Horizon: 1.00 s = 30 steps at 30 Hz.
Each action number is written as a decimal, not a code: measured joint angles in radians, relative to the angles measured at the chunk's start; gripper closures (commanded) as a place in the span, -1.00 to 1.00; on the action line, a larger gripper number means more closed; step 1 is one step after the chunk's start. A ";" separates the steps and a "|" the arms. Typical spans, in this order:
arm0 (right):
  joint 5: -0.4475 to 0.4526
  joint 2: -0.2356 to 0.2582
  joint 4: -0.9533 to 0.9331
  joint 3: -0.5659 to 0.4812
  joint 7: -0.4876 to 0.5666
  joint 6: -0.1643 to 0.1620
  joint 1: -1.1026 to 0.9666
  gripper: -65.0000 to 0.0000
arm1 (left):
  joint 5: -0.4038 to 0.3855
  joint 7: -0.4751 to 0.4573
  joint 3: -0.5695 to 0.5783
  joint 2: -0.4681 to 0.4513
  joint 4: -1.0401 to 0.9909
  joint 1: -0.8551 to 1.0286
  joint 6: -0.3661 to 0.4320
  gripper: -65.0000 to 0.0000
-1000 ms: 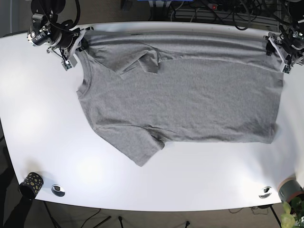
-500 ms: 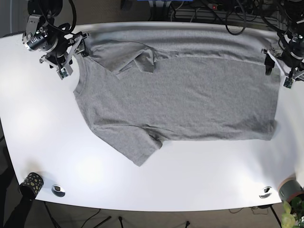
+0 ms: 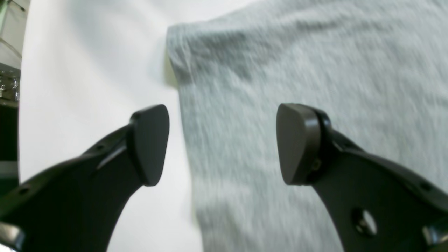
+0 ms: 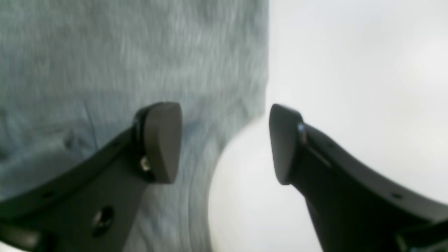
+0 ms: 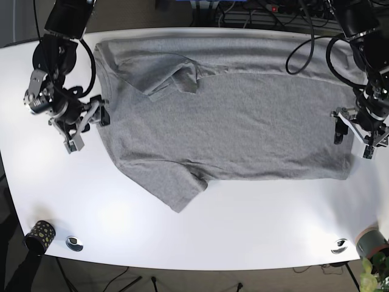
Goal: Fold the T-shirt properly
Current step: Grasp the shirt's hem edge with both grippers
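Fingers (image 3: pixel 150 143) of both arms spread wide, released — each pair straddling an edge of the T-shirt (image 5: pixel 231 118).

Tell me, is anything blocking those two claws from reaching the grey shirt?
Nothing visible does. The left end effector and right end effector are both open, each straddling an edge of the T-shirt, with grey cloth on one side and bare white table on the other.

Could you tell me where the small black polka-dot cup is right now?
In the base view, the polka-dot cup stands at the table's bottom-left corner, just left of a small metal disc, well clear of the T-shirt.
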 measured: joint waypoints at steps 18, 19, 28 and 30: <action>-0.100 0.031 -0.632 -0.116 0.277 -0.005 0.462 -0.17 | -0.003 -0.007 0.002 0.000 -0.232 -0.247 0.101 -0.36; -0.123 0.028 -0.674 -0.122 0.317 -0.003 0.481 -0.17 | -0.002 -0.006 0.001 0.000 -0.233 -0.247 0.102 -0.36; -0.200 0.031 -0.966 -0.232 0.579 -0.007 0.531 -0.17 | -0.002 -0.006 0.000 -0.001 -0.234 -0.229 0.102 -0.36; -0.186 0.029 -0.985 -0.246 0.611 -0.004 0.526 -0.17 | -0.001 -0.006 0.000 0.000 -0.234 -0.217 0.103 -0.37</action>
